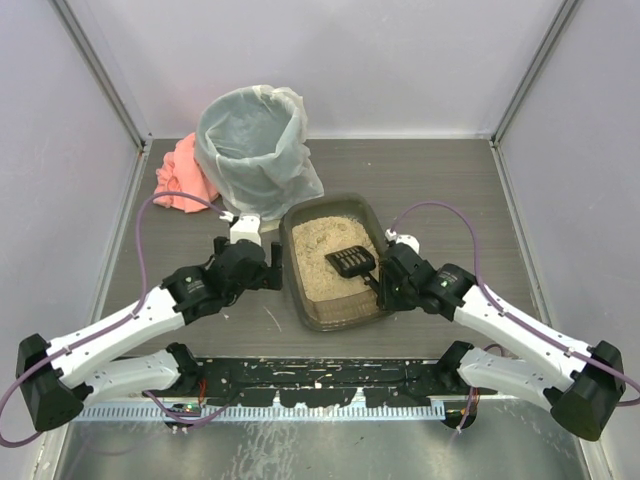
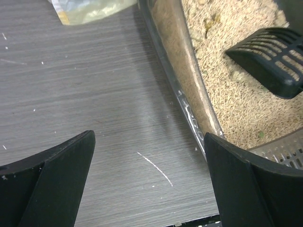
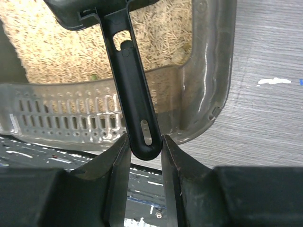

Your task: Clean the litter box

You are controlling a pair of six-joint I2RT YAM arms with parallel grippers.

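Observation:
The litter box [image 1: 300, 290], a shallow dark translucent tray of beige litter, sits at the table's middle. A black slotted scoop [image 1: 350, 262] lies over the litter; it also shows in the left wrist view [image 2: 272, 59]. My right gripper [image 1: 385, 283] is shut on the scoop's handle end [image 3: 144, 142] at the box's near right corner [image 3: 208, 104]. My left gripper [image 1: 270, 262] is open and empty over bare table, just left of the box's left wall [image 2: 182, 85]; its right finger [image 2: 251, 189] stands by the rim.
A tall round bin [image 1: 252, 145] with whitish plastic liner stands behind the box at the back left. A pink cloth [image 1: 180, 180] lies left of the bin. White enclosure walls close in both sides. A black rail [image 1: 320, 385] runs along the near edge.

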